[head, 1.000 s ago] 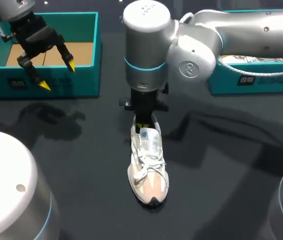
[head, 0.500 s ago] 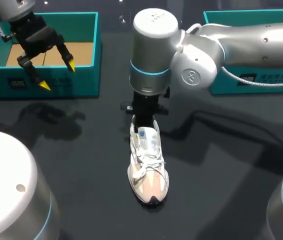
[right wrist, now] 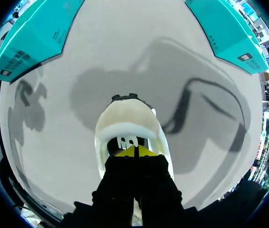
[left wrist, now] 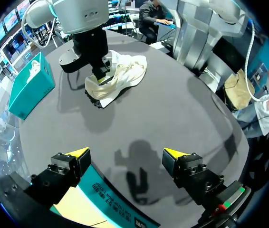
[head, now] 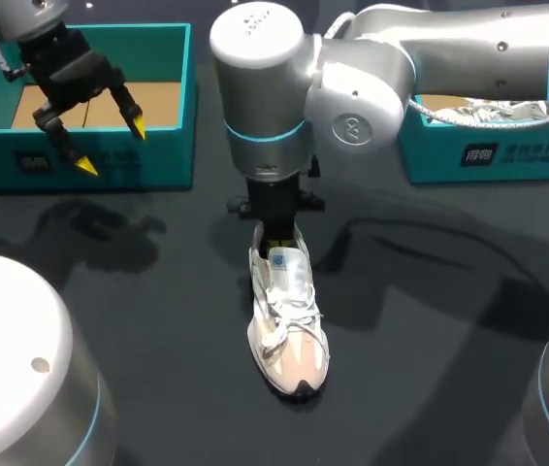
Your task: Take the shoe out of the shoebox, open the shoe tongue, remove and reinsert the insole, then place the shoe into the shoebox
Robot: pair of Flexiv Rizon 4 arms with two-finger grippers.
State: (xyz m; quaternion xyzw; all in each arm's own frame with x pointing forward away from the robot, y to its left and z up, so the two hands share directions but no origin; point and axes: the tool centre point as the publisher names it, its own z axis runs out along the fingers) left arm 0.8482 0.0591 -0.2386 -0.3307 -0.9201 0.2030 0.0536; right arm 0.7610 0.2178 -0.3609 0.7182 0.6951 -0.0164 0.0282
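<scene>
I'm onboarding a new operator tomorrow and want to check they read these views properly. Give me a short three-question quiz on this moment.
1. True or false: the shoe lies inside a shoebox.
2. The left gripper is: A) open and empty; B) shut on the shoe; C) shut on a lace.
3. Fill in: the ___ arm's gripper has its tips at the shoe's opening.

Key: 1 false, it lies on the table. 2 A. 3 right, the right gripper.
</scene>
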